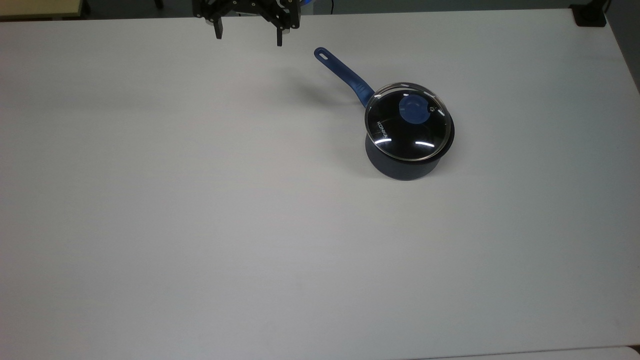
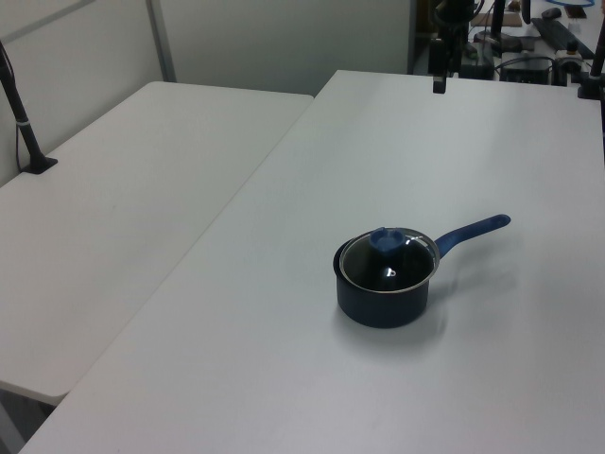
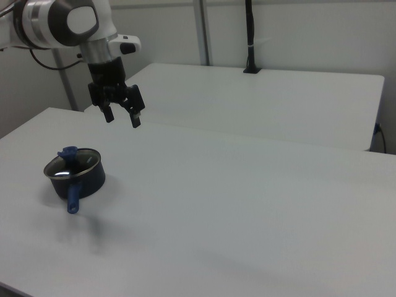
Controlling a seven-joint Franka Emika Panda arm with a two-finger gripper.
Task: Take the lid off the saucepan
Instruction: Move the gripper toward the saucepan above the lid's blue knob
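The dark navy saucepan (image 1: 405,162) stands on the white table, right of centre in the top view, its long blue handle (image 1: 345,75) pointing to the upper left. The glass lid (image 1: 407,122) with the blue knob (image 1: 413,109) rests on it, shifted slightly toward the handle side. Pan (image 2: 383,301) and lid (image 2: 388,258) also appear in the left view, and the pan (image 3: 77,176) at the right view's left. My gripper (image 1: 248,36) hangs open above the table's far edge, well to the left of the handle's end, nothing between its fingers. It is also high over the table in the right view (image 3: 122,117).
A second white table (image 2: 113,218) adjoins on the left view's left, with a black post (image 2: 26,123) standing on it. A black object (image 1: 590,15) sits at the top view's upper right corner. The arm's white body (image 3: 62,21) is at the right view's upper left.
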